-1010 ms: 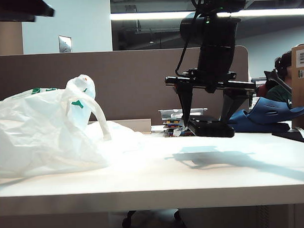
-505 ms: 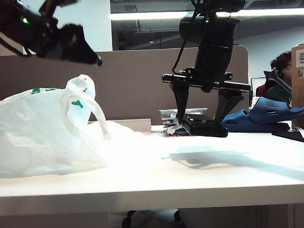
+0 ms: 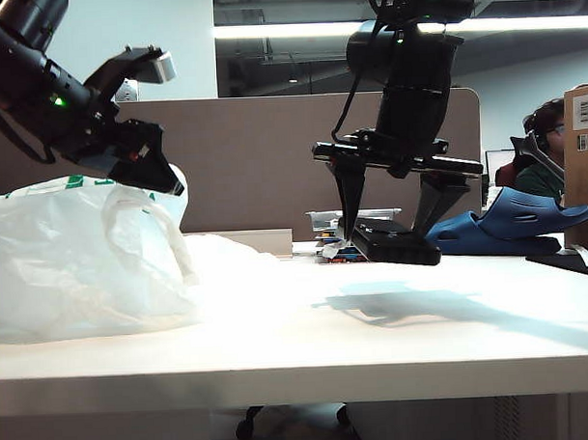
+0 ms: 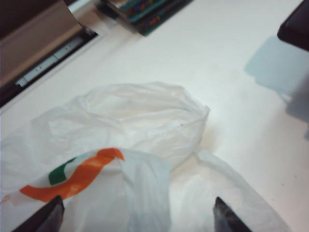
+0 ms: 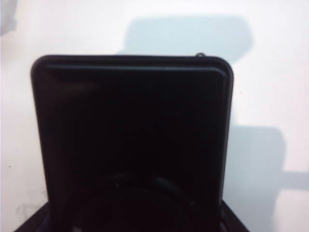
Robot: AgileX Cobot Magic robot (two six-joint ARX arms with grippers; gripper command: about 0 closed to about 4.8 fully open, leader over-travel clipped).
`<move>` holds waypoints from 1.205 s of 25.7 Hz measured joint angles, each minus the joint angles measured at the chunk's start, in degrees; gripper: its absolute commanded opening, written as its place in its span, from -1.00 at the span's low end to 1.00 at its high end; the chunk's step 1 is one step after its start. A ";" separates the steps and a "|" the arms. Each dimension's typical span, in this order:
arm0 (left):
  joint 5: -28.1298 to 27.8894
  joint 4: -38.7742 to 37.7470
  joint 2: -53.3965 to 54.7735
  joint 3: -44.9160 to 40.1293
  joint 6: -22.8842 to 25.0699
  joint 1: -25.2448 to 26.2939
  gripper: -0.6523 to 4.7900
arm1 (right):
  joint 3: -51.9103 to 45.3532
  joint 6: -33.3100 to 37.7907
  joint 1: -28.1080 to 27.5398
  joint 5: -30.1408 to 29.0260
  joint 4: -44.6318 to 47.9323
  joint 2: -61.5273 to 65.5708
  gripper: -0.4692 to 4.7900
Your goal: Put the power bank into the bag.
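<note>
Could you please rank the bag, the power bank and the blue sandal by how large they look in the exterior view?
1. The bag, by far the largest.
2. The blue sandal, though it lies farther back.
3. The power bank, held by the right gripper, clearly smaller.

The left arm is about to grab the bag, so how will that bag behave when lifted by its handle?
Probably floppy: the bag lies crumpled, its film thin. Likely light, so it may collapse shut between the left gripper fingers rather than hold its mouth open.
</note>
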 measured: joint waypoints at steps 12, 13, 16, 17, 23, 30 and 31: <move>5.20 0.33 0.00 0.02 -0.02 0.02 -0.78 | 0.00 -0.24 -0.02 -6.34 0.00 0.00 0.20; 7.30 0.35 0.00 0.02 0.02 0.02 -0.78 | 0.00 -0.24 -0.02 -7.58 0.00 0.00 0.20; 12.66 0.37 0.00 0.02 0.00 -0.07 -0.78 | 0.00 -0.46 0.04 -10.32 0.00 0.00 0.20; 13.86 0.39 0.00 0.02 0.00 -0.07 -0.78 | 0.00 -0.46 0.04 -11.13 0.00 0.00 0.20; 20.83 0.70 0.00 0.02 0.00 -0.02 -0.78 | 0.00 -0.70 0.94 -16.17 0.00 0.00 0.20; 25.73 7.34 -0.02 0.04 -5.70 -0.02 -0.78 | 0.00 -1.66 2.14 -23.26 0.13 0.00 0.16; 25.83 7.78 -0.02 0.04 -6.21 -0.02 -0.78 | 0.00 -1.66 2.21 -23.63 0.15 0.00 0.16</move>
